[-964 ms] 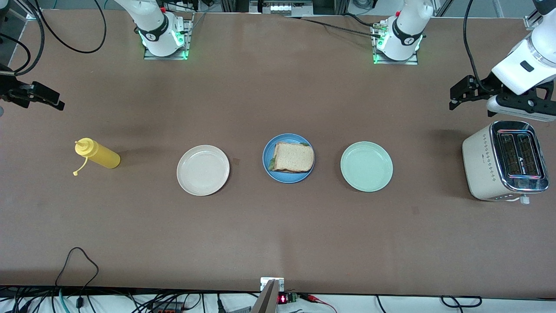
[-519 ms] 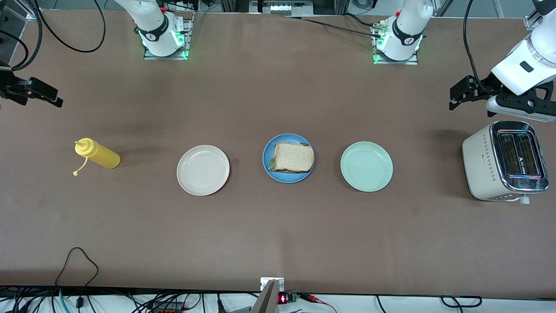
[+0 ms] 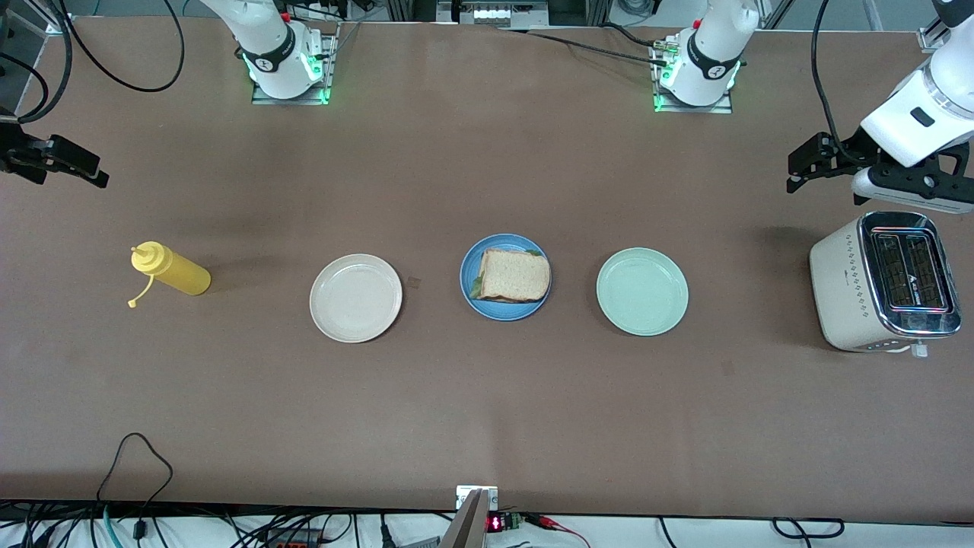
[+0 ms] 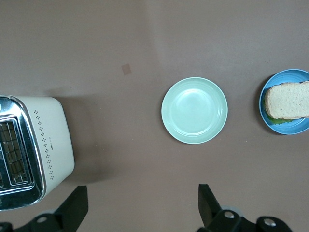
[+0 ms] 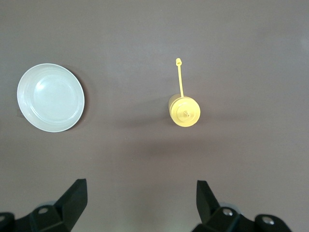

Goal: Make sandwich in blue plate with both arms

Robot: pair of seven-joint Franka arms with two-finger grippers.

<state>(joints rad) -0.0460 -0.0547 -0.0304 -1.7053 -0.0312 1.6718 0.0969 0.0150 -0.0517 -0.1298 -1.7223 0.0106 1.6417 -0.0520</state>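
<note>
The sandwich (image 3: 514, 275), bread over green lettuce, lies on the blue plate (image 3: 466, 274) mid-table, well apart from both grippers: left gripper (image 3: 808, 161) and right gripper (image 3: 61, 161) spread wide, empty.

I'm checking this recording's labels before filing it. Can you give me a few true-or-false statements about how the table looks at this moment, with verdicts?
1. The sandwich lies on the blue plate. True.
2. The mint-green plate holds a slice of bread. False: it is bare.
3. The left tool holds nothing, open, up by the toaster. True.
4. The yellow bottle stands between the cream plate and the blue plate. False: it is toward the right arm's end.
5. The right tool grips the bottle. False: it is open, empty.
</note>
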